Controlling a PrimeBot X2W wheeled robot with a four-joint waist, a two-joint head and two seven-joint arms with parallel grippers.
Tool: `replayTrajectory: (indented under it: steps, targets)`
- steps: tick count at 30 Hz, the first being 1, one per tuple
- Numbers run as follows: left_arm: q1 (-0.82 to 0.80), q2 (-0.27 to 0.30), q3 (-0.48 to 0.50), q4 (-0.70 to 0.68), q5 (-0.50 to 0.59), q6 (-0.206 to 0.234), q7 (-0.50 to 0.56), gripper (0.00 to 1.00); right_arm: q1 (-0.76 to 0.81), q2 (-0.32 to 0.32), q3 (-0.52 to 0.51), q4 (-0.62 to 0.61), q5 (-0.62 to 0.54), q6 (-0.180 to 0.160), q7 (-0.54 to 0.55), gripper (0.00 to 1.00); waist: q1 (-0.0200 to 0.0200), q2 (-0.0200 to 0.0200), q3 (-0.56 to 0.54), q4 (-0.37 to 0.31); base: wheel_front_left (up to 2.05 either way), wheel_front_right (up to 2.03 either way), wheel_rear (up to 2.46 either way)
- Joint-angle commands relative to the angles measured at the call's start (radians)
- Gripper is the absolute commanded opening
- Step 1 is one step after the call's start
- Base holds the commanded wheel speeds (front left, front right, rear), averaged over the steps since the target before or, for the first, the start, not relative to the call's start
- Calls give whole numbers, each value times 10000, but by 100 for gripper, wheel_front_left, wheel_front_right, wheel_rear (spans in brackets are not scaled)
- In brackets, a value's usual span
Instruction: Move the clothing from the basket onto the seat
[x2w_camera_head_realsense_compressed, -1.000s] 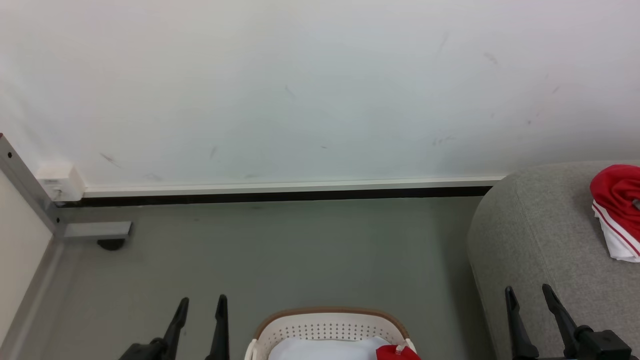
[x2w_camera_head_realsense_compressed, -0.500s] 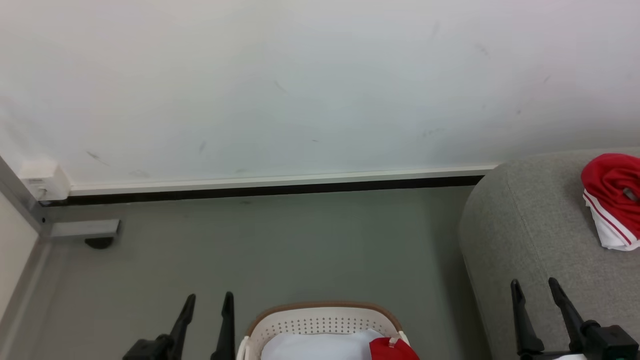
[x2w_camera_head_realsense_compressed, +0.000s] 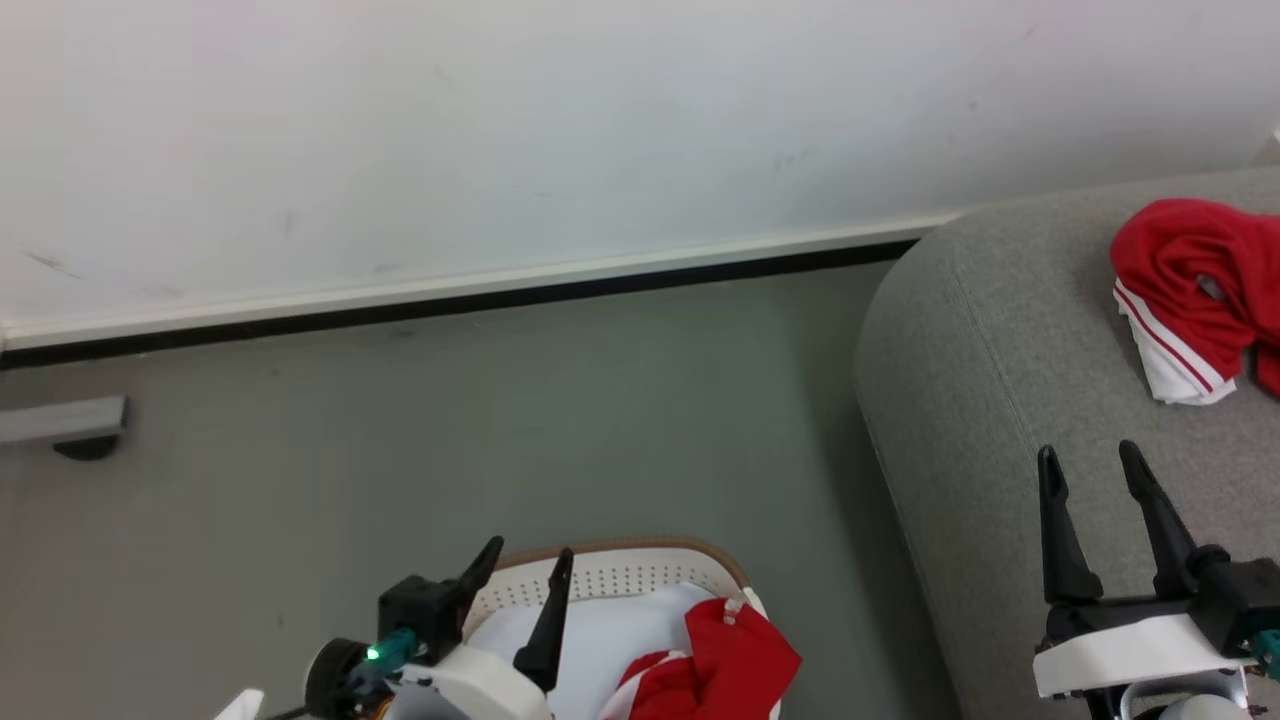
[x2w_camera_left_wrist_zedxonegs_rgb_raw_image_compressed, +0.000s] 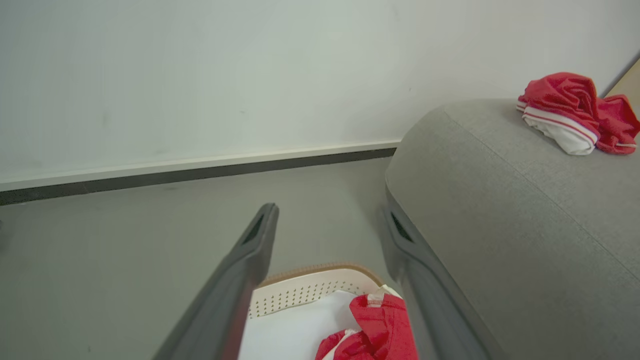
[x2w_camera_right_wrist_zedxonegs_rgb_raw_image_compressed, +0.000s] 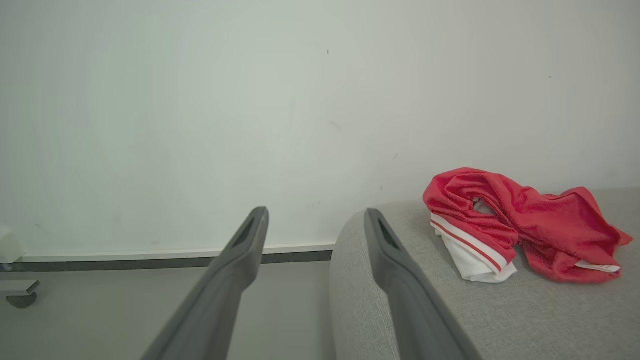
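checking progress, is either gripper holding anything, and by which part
Nothing is held: left gripper open by the basket, right gripper open by the sofa.

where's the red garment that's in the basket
The red garment lies at the head view's bottom centre, bunched at the right side of the basket beside the white pad, right of the left gripper and left of the sofa.

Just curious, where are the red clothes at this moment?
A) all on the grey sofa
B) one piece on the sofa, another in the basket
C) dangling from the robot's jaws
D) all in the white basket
B: one red garment with white trim lies on the sofa, while another red garment sits in the basket.
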Motion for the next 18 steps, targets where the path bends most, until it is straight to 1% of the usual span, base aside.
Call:
replayTrajectory:
  steps: [1, 7, 13, 18]
  targets:
    - [-196, 133, -96, 177, 155, -57, 177, 100, -201, -23, -14, -99, 44, -25, -30, 100, -1, -1, 650, -505, 0, 0, 0]
    - [-1114, 260, -745, 1423, 501, -286, 1224, 100, -727, -17, -16, -412, 281, -25, -30, 100, -1, -1, 1803, -1006, 0, 0, 0]
    - [-2145, 336, -1407, 2832, 563, -541, 2120, 100, -1340, -15, 125, -769, 519, -26, -30, 100, -1, -1, 3139, -1382, 0, 0, 0]
    - [-3035, 519, -1996, 3962, 496, -668, 2559, 100, -1904, -17, 180, -1087, 748, -26, -30, 100, -1, -1, 4251, -1609, 0, 0, 0]
